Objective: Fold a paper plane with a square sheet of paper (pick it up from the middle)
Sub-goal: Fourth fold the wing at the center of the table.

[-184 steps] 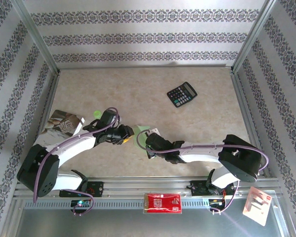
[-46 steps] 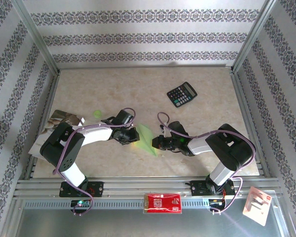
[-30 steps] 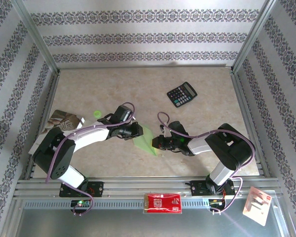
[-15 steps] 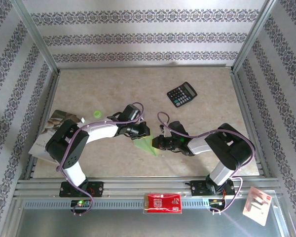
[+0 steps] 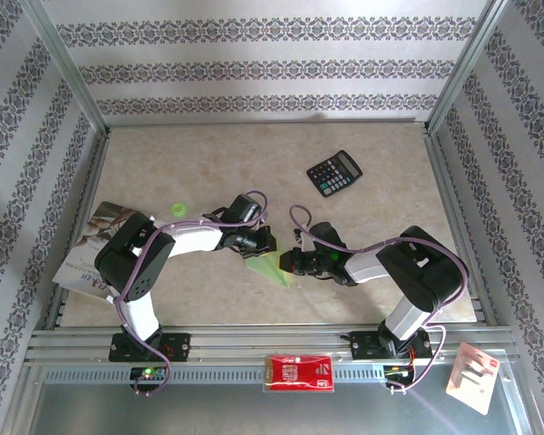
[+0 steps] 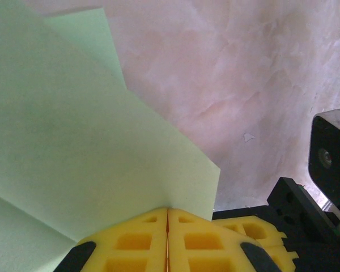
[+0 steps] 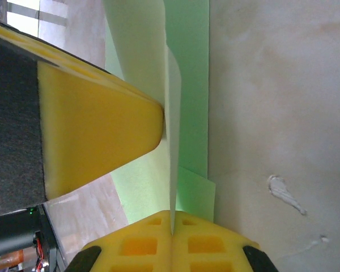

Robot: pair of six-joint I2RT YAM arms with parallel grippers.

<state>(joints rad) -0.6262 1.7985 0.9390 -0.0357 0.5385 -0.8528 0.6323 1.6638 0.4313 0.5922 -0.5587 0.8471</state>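
Observation:
The light green sheet of paper (image 5: 270,265), folded into a narrow pointed shape, lies low over the table between both grippers. My left gripper (image 5: 262,243) is shut on its upper edge. In the left wrist view the yellow pads meet at the left gripper (image 6: 168,212), with the paper (image 6: 73,141) fanning out in layers ahead. My right gripper (image 5: 288,263) is shut on the paper's right end. In the right wrist view the paper's edge (image 7: 173,124) stands upright in the right gripper (image 7: 171,220), and a left gripper finger (image 7: 96,133) presses beside it.
A black calculator (image 5: 335,173) lies at the back right. A small green dot (image 5: 175,210) and a printed booklet (image 5: 109,234) sit at the left. A red-and-white packet (image 5: 299,372) and a card (image 5: 472,375) rest on the metal front shelf. Metal frame posts border the table.
My left gripper has moved right along the paper toward the right gripper and closed on it. The right arm and the paper's right end have stayed still.

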